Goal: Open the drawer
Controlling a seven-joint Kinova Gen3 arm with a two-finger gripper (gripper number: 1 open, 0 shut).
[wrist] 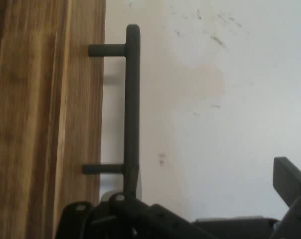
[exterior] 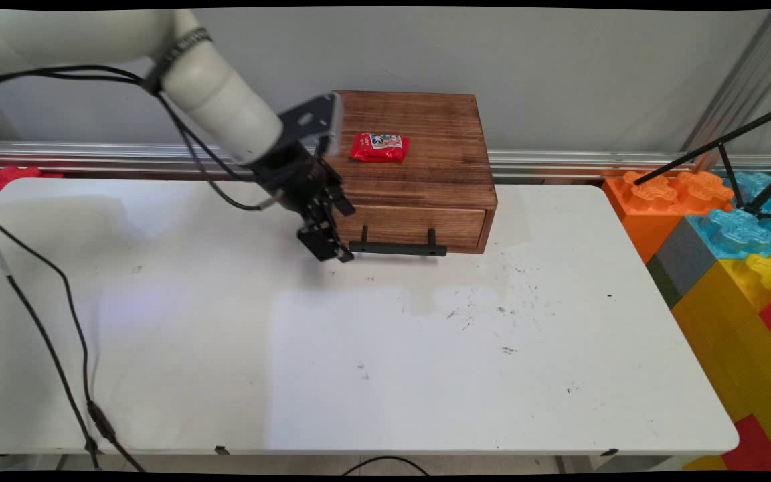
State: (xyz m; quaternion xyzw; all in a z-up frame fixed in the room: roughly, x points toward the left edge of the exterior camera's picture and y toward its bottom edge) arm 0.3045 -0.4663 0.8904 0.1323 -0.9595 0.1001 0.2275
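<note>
Gripper (exterior: 332, 249), fingers spread, is seen centre-left at the drawer handle's (exterior: 397, 248) left end. Wooden box (exterior: 419, 167) judged heavy, rigid; handle best gripped mid-bar.

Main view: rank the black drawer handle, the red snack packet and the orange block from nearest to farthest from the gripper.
1. The black drawer handle, at the wooden box's front, right beside the gripper.
2. The red snack packet, on top of the box, up and behind the gripper.
3. The orange block, far off past the table's right end.
</note>
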